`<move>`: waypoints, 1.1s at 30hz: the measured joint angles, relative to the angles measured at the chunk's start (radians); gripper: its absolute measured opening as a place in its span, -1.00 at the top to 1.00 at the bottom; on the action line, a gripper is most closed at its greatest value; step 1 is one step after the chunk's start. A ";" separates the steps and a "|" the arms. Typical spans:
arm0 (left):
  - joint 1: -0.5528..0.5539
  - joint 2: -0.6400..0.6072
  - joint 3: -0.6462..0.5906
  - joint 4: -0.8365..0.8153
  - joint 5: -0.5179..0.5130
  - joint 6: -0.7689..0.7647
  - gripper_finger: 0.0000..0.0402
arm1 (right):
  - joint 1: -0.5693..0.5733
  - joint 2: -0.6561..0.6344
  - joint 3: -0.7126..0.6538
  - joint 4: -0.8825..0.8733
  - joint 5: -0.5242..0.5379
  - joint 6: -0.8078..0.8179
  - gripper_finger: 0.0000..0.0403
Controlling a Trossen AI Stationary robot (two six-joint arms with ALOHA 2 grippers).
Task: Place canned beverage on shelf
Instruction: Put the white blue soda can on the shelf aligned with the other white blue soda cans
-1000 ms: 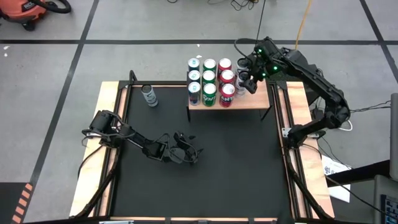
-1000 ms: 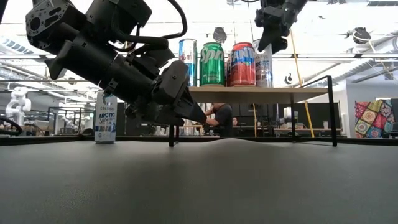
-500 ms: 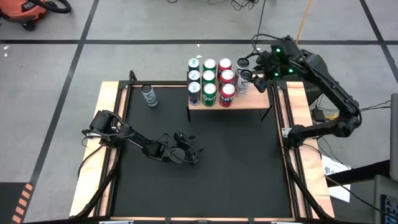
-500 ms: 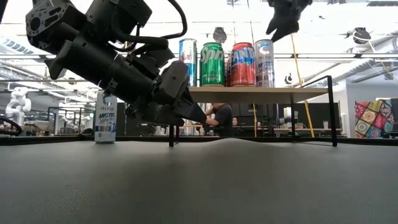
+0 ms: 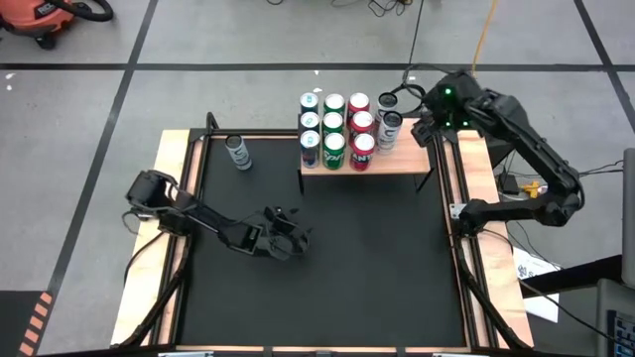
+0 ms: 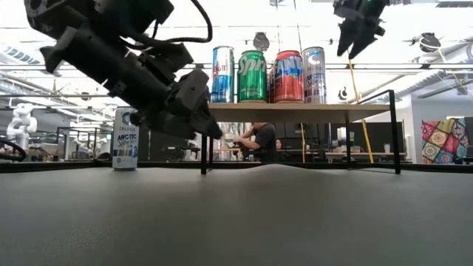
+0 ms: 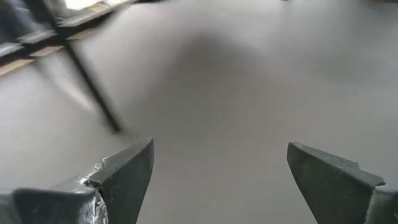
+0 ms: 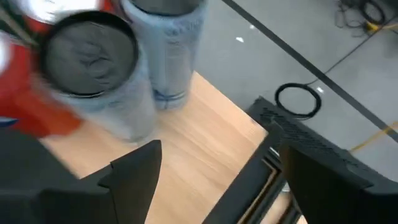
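I see the shelf (image 5: 402,161) at the table's (image 5: 377,278) far edge — its cans (image 5: 334,129) crowd the left part. One lone can (image 5: 237,152) stands on the table, left of the shelf.

black mat (image 5: 377,258), orange vacuum (image 5: 45,18), floor cables (image 5: 392,8)

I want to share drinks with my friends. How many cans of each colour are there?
blue cans: 3
green cans: 3
red cans: 3
silver cans: 3 (2 on the shelf, 1 on the table)
Total: 12 cans
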 joint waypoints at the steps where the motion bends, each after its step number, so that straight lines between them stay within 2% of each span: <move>1: -0.006 -0.004 0.000 -0.034 -0.036 -0.020 -0.82 | 0.000 -0.001 -0.023 0.022 -0.002 0.009 -0.55; 5: -0.020 -0.016 0.000 -0.214 -0.121 -0.120 -0.82 | 0.003 -0.001 -0.098 0.103 -0.013 0.025 -0.55; 12: -0.019 -0.015 0.000 -0.506 -0.123 -0.363 -0.82 | 0.003 -0.001 -0.122 0.150 -0.068 0.020 -0.55; 17: -0.018 -0.015 0.000 -0.640 -0.125 -0.485 -0.82 | 0.003 -0.001 -0.122 0.178 -0.156 0.021 -0.55; 22: -0.018 -0.018 0.000 -0.701 -0.125 -0.542 -0.82 | 0.003 -0.005 -0.122 0.159 -0.155 0.009 -0.55; 24: -0.012 -0.031 0.000 -0.766 -0.125 -0.543 -0.82 | 0.003 -0.016 -0.122 0.124 -0.105 0.019 -0.55; 26: 0.007 -0.063 0.000 -0.858 -0.120 -0.547 -0.82 | 0.003 -0.033 -0.122 0.078 -0.031 0.030 -0.55; 28: 0.039 -0.123 0.000 -0.960 -0.109 -0.570 -0.82 | 0.003 -0.058 -0.123 0.034 -0.002 0.062 -0.55; 33: 0.149 -0.334 0.000 -1.092 -0.119 -0.534 -0.82 | 0.016 -0.157 -0.123 0.011 -0.103 0.100 -0.55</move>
